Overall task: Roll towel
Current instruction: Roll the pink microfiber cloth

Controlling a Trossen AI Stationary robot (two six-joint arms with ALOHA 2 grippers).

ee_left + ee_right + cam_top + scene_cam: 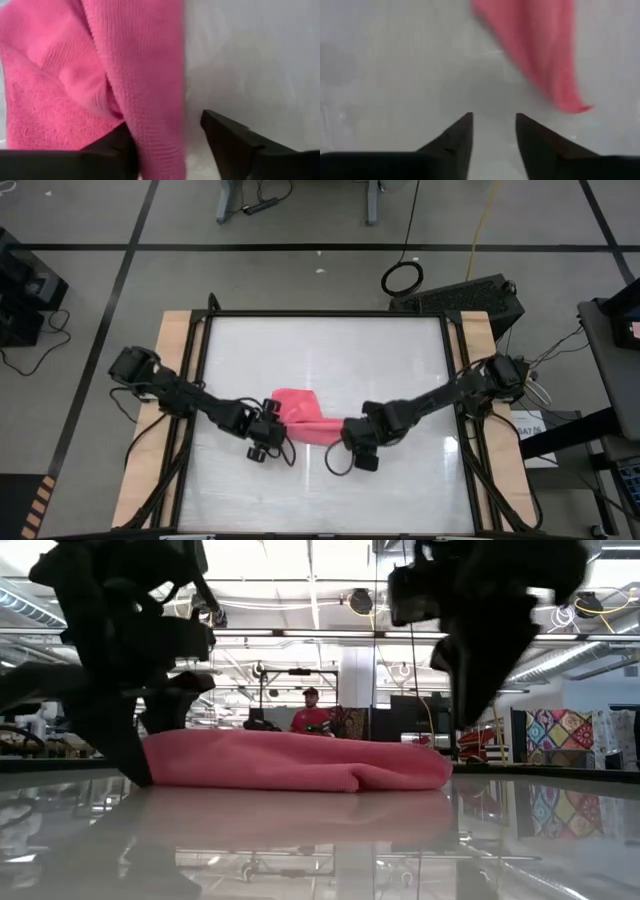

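The pink-red towel (300, 418) lies bunched and partly folded on the white table top (330, 360), near its middle. In the low view the towel (290, 760) is a low, long heap that tapers at one end. My left gripper (268, 435) is down at the towel's wider end, open, with a folded edge of cloth between its fingers (167, 122). My right gripper (357, 445) is open beside the tapered end. Nothing stands between its fingers (494, 116), and the towel's corner (570, 102) lies just beyond them. My left gripper comes at the towel steeply from above, and its open fingers stand on either side of a folded edge (155, 135) at the wider end. One finger (117, 145) lies right against the cloth; whether it touches I cannot tell. The towel rests on the table.
A black frame (325, 313) runs round the table, with wooden boards (170, 380) along both sides. Bare table top lies toward the far and near edges. A person in a red top (312, 718) is far off in the room behind.
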